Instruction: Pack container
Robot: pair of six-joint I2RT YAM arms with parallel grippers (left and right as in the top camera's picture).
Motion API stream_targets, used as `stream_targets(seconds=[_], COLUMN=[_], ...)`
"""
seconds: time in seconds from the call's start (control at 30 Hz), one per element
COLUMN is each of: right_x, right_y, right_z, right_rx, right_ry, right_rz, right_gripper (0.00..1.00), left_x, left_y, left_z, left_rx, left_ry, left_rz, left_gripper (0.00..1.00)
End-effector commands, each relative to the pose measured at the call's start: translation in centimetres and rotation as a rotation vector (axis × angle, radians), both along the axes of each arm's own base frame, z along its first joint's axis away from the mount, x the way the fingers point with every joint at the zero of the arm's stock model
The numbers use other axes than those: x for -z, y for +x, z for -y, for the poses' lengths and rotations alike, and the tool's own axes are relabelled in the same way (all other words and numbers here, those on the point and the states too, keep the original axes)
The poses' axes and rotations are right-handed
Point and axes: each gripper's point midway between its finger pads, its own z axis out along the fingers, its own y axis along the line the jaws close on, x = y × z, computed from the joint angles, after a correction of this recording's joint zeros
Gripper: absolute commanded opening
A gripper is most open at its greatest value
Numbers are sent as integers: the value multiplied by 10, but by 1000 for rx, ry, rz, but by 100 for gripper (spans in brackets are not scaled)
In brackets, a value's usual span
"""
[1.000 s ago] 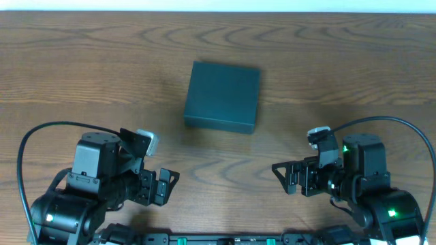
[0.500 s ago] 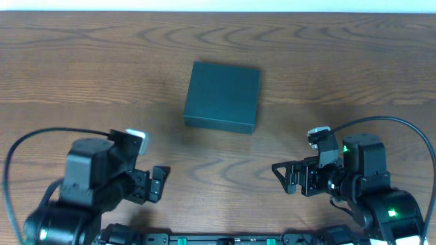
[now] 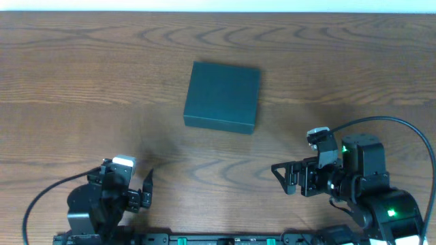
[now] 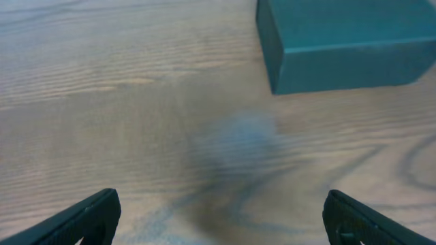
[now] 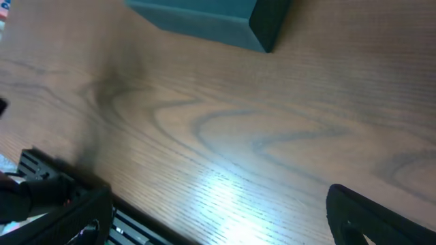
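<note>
Packing is looking finished: the container is sitting closed, mid-table toward the far edge. Left gripper and right gripper are hovering near the near edge, both spread wide, gripping nothing. Parking seems next.

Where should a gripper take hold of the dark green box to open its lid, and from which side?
The container lies flat and closed, too wide to span. Probably pinch the lid's near front edge, coming low from the robot's side; the hinge side cannot be told.
</note>
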Motion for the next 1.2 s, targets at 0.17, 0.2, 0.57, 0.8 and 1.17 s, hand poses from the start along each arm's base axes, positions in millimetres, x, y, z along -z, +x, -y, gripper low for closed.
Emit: stream_targets(seconds=[0.17,0.2,0.57,0.8,1.17], right_x=[-1,-1,-1,-1,-1], right_y=[-2,-2,-2,-2,-2], right_z=[-3,-3,-3,-3,-3], right_rx=[-8,-8,-7,-8,-8], right_ry=[13,13,14,13,13], right_rz=[-2,-2,-2,-2,-2], right_gripper=[99,99,99,99,99], left_x=[26,29,56,56,56], left_y=[10,11,27,27,27], left_z=[-7,-7,-8,-8,-8], left_rx=[-61,-61,-119,-119,-119], left_ry=[-32,-31,-136,-136,-136], left_rz=[69,73,79,80,80], left_gripper=[96,96,96,96,96])
